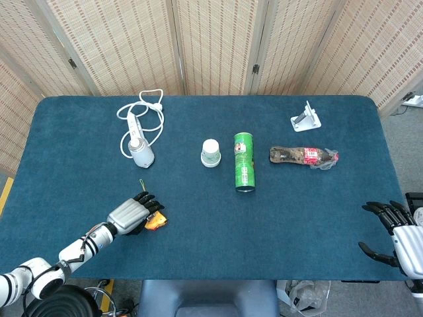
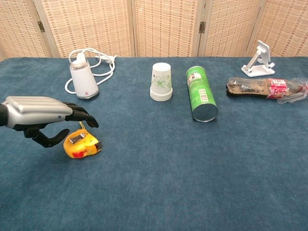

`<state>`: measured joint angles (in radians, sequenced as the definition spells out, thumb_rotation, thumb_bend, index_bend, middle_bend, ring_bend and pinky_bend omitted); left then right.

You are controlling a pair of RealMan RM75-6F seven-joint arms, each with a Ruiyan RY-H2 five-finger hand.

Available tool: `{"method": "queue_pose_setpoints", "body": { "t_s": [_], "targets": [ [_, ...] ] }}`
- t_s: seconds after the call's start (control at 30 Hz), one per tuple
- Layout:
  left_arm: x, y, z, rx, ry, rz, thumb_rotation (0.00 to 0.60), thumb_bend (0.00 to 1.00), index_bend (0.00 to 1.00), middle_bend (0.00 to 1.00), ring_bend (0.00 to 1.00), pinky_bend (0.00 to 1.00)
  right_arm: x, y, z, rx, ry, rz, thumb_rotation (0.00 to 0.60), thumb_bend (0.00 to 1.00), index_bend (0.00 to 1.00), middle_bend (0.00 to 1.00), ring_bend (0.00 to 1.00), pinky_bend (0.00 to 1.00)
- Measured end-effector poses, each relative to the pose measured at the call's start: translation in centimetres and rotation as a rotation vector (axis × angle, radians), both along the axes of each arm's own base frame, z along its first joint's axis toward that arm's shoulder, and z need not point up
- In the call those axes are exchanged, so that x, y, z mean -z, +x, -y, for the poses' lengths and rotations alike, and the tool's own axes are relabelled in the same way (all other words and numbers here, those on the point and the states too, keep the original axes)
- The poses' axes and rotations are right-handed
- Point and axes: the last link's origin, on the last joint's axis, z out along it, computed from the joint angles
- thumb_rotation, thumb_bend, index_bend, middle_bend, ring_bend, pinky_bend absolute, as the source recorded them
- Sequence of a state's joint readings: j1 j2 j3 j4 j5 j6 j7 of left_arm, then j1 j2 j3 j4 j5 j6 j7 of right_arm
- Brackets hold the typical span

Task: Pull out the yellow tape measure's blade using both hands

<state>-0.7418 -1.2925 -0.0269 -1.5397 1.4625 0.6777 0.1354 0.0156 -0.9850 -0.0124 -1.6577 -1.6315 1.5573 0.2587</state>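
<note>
The yellow tape measure lies on the blue table near its front left; in the head view only its orange-yellow edge shows beside the hand. My left hand hovers right over it with fingers spread and slightly curled, the thumb low beside the case; I see no grip on it. In the chest view the left hand sits just above and left of the tape measure. My right hand rests off the table's front right corner, fingers apart, holding nothing.
A white device with a cord lies at the back left. A stack of paper cups, a green can on its side, a wrapped bottle and a white phone stand spread across the back right.
</note>
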Motion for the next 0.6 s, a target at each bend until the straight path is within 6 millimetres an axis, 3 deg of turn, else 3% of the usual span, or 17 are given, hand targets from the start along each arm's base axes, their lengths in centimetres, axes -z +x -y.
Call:
{"method": "queue_pose_setpoints", "body": {
  "t_s": [0.6],
  "targets": [
    [-0.9,-2.2,1.0,-0.054,0.015,-0.041,0.6,0.82,0.23,0.22,0.14,0.0,0.2,0.0,0.0,-0.002,0.002,0.008,0.6,0.24,0.21,0.23,0.18,0.11]
  ]
}}
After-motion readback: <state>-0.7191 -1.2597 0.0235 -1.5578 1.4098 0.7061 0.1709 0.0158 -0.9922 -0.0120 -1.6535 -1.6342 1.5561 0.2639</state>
